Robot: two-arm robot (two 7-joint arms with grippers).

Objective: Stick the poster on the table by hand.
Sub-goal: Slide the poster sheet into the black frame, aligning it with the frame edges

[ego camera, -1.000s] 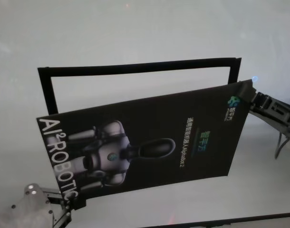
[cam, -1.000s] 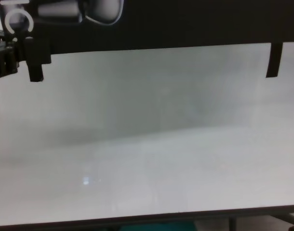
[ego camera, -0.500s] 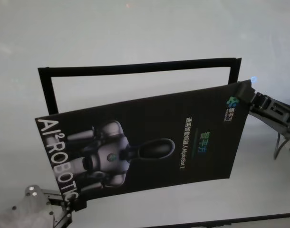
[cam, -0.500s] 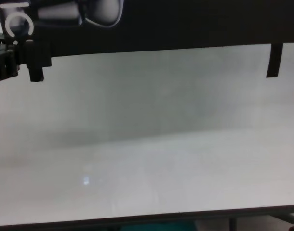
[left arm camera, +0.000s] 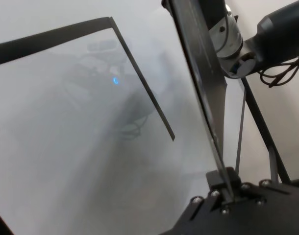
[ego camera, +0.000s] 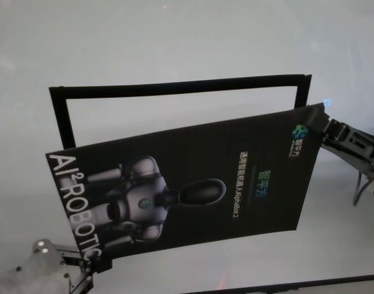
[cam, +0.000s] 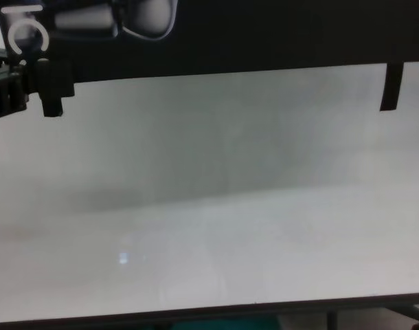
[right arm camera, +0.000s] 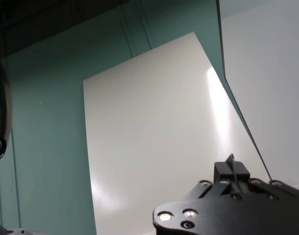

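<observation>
Between the two grippers, the poster [ego camera: 187, 184] hangs stretched in the air above the table [ego camera: 175, 43], printed face up toward the head camera. The left gripper [ego camera: 100, 264] pinches the corner by the white "ROBOTIC" lettering; in the left wrist view its jaws are closed on the sheet's thin edge [left arm camera: 223, 188]. The right gripper [ego camera: 325, 122] clamps the diagonally opposite corner, beside the small logo, and the right wrist view shows the edge nipped there too [right arm camera: 232, 171].

The poster's long axis runs from one gripper across to the other, skewed to the black rectangular outline [ego camera: 175, 87] marked on the table. Much of that outline lies beneath the sheet; only its far bar and parts of both sides show past the poster.

Judgement: the sheet is not yet laid down. The chest view shows clear table under its lower edge [cam: 230, 62]. The coming move likely needs both arms to carry it away from the body, square it to the outline, then lower it. Neither arm is clearly nearer to the outline.
</observation>
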